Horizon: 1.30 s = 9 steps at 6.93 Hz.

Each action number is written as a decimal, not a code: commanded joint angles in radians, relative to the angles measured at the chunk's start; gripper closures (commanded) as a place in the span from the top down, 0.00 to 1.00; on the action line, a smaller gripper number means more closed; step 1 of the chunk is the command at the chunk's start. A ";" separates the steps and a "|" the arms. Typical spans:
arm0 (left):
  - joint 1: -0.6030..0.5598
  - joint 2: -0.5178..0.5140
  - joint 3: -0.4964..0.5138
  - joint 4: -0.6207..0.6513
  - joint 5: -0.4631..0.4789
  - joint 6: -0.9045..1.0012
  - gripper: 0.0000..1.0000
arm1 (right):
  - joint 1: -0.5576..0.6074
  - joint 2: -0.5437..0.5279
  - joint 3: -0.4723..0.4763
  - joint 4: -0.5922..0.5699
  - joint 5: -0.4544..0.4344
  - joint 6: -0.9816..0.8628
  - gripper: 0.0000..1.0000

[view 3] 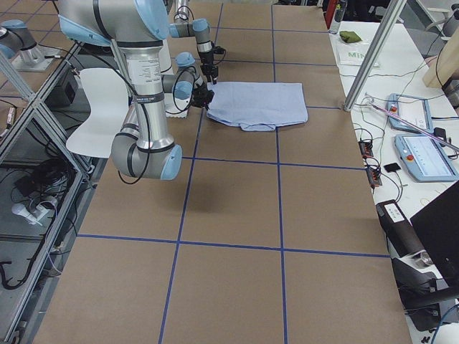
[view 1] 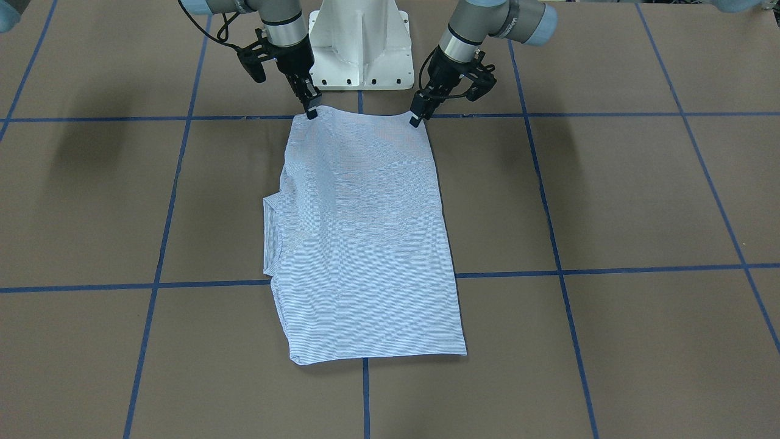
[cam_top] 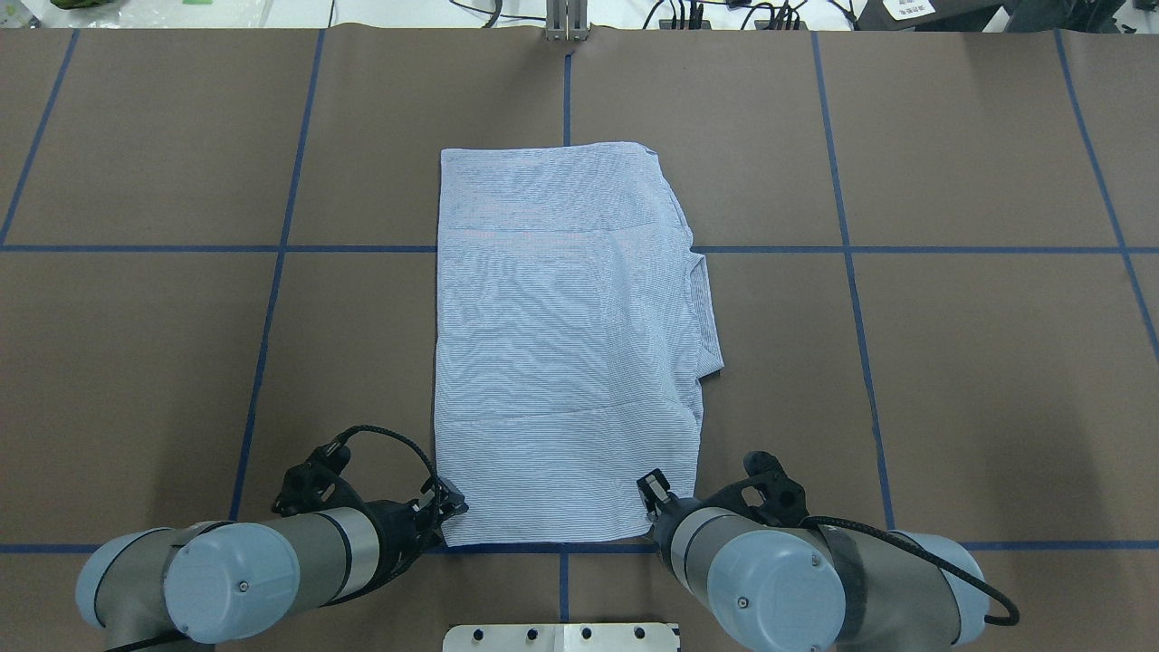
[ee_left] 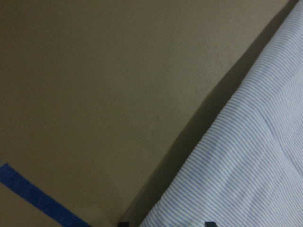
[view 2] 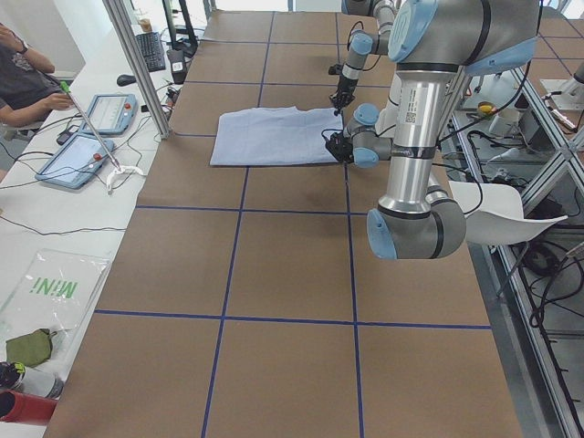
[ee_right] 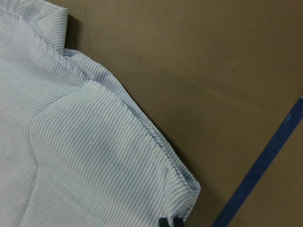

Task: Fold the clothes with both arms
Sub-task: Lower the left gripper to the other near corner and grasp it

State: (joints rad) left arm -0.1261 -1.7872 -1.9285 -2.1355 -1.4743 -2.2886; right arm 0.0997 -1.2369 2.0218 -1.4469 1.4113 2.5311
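The light blue-and-white striped shirt (view 1: 365,244) lies flat on the brown table, folded into a long rectangle, with a collar or cuff flap sticking out on one side (cam_top: 706,308). Both grippers are at its edge nearest the robot. My right gripper (view 1: 311,111) is shut on one near corner; in its wrist view the fingertips (ee_right: 164,222) meet at the corner of the shirt (ee_right: 71,142). My left gripper (view 1: 416,120) is at the other near corner. Its wrist view shows the two tips well apart with striped cloth (ee_left: 246,170) between them, so it is open.
The white pedestal base (view 1: 359,49) stands just behind the grippers. Blue tape lines (cam_top: 272,299) grid the table. In the left side view a person (view 2: 23,82) sits at a desk with tablets (view 2: 78,155), beyond an aluminium post (view 2: 137,64).
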 commanded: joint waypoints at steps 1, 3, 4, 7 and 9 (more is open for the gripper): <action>0.019 -0.001 -0.003 0.002 0.000 -0.012 0.36 | 0.000 -0.001 0.002 -0.001 0.000 0.000 0.00; 0.026 -0.001 -0.003 0.002 0.002 -0.012 0.35 | 0.000 0.000 0.002 0.000 0.000 0.000 0.00; 0.026 -0.001 -0.003 0.002 0.002 -0.012 0.35 | 0.000 0.000 0.002 0.000 0.000 0.000 0.00; 0.026 -0.003 -0.007 0.002 0.000 -0.011 0.00 | 0.000 -0.003 0.003 0.000 0.000 0.000 0.00; 0.025 0.031 -0.146 0.037 -0.003 -0.014 0.00 | -0.030 -0.028 0.061 -0.001 0.000 0.018 0.00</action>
State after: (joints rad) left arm -0.1011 -1.7796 -1.9923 -2.1248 -1.4749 -2.3003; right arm 0.0886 -1.2457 2.0433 -1.4470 1.4112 2.5360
